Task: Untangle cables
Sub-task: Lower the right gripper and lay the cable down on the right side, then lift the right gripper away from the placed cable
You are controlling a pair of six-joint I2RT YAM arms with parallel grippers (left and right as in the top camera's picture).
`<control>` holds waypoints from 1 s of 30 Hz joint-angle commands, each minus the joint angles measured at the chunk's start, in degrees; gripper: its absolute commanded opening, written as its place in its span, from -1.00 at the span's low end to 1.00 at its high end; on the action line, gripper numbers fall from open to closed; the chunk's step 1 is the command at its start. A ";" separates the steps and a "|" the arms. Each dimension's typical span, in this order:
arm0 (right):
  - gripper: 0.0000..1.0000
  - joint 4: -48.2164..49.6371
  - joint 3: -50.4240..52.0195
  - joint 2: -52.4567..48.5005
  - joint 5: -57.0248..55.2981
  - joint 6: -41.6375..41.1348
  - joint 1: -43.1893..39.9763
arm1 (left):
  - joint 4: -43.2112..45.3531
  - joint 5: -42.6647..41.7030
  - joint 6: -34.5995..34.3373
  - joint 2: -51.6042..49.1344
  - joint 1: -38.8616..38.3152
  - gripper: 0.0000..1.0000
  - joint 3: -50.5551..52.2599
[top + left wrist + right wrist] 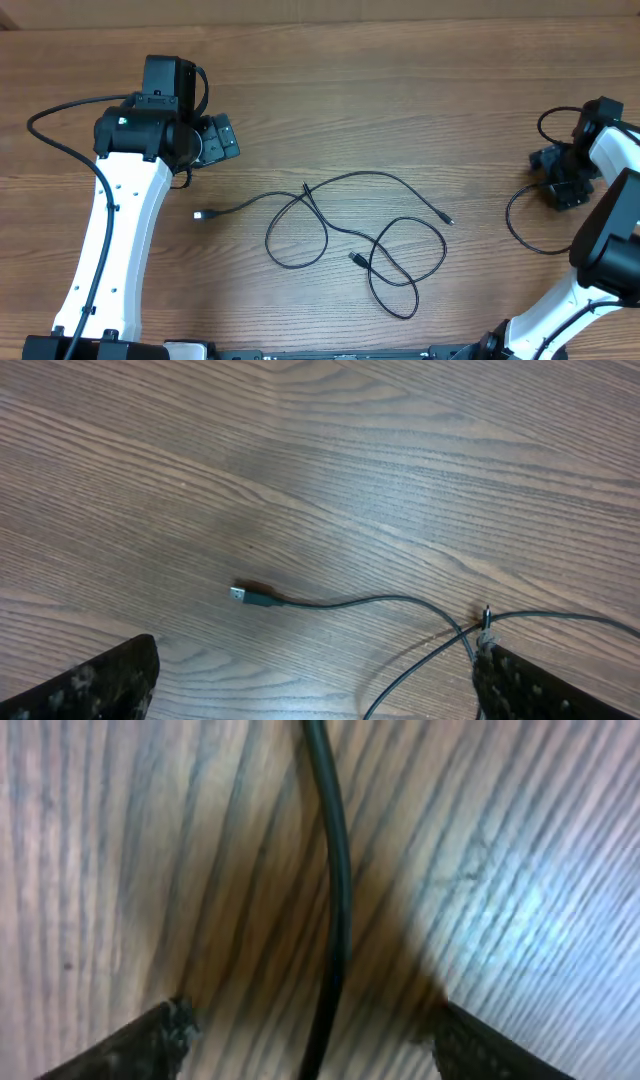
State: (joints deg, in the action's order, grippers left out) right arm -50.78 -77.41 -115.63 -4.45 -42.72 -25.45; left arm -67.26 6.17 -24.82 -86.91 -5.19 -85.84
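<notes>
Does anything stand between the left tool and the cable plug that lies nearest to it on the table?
Nothing visible does. Only bare wooden table lies between the left tool and that plug of the cables; the tool's jaws are open.

I take this for a robotics lab, or a test bench inside one. Two white robot arms are mounted at the near edge of a table (400,80): the left arm (120,220) on one side and the right arm (610,230) on the other. Each arm has black joints and a thick black wire that runs along it. The table has a plain wood-grain top under even indoor light. Some thin black cables (306,192) lie loose on it between the two machines.
</notes>
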 commanded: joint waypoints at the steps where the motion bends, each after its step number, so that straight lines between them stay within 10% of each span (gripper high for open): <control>1: 0.13 1.29 0.22 -0.55 -1.09 -0.98 0.11 | 0.22 -0.24 1.29 -0.20 0.17 0.99 -0.57; 6: -0.92 1.70 0.20 -0.55 -1.09 -0.98 0.11 | 0.22 -0.24 1.27 -0.20 0.17 0.99 -0.57; 30: -0.92 -35.58 -37.48 3.87 -19.54 -6.45 -4.98 | 0.22 -0.24 1.29 -0.20 0.20 0.99 -0.57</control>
State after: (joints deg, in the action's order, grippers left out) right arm -85.14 -113.01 -115.00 -21.08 -46.09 -27.49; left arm -67.26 6.17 -24.82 -86.91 -5.21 -85.84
